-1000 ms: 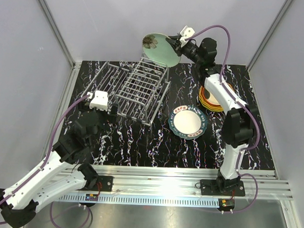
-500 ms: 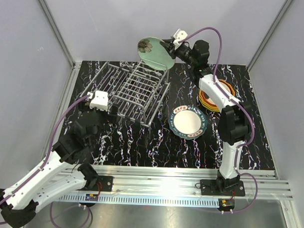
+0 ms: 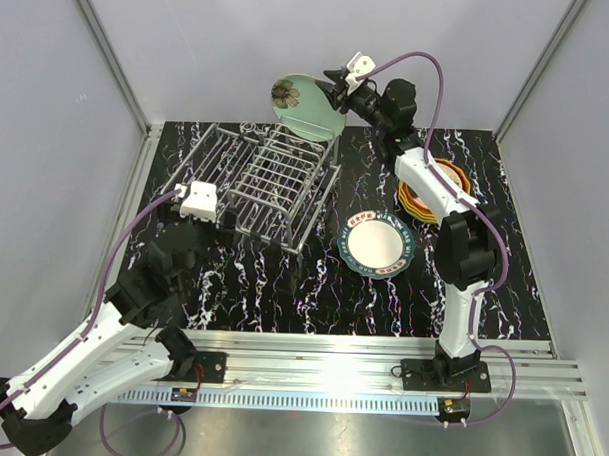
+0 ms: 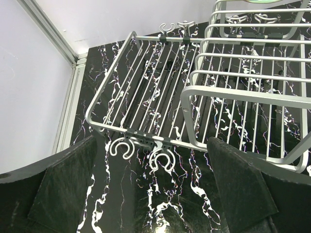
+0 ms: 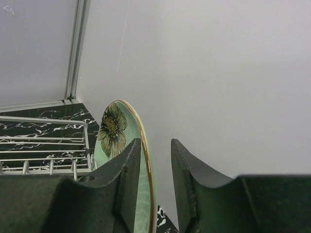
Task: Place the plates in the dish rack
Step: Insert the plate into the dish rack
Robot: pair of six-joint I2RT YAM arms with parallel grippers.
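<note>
A mint green plate [image 3: 307,106] with a flower print stands on edge at the far end of the dish rack [image 3: 266,177]. My right gripper [image 3: 337,84] sits over its upper right rim. In the right wrist view the plate [image 5: 116,141] has its gold rim between the jaws of the right gripper [image 5: 155,145]. It lies against the left finger, with a clear gap to the right finger. My left gripper [image 3: 198,216] hovers open and empty by the rack's near left corner. A cream-centred teal plate [image 3: 377,244] lies flat on the table.
A stack of red-orange and yellow plates [image 3: 434,193] lies at the right, partly behind the right arm. The rack's low slotted section [image 4: 146,97] and its raised frame [image 4: 252,92] fill the left wrist view. Enclosure walls stand close behind the rack.
The right gripper carried the mint green plate left and down toward the rack's far end. Its jaws have then parted from the rim. The left arm has not moved.
</note>
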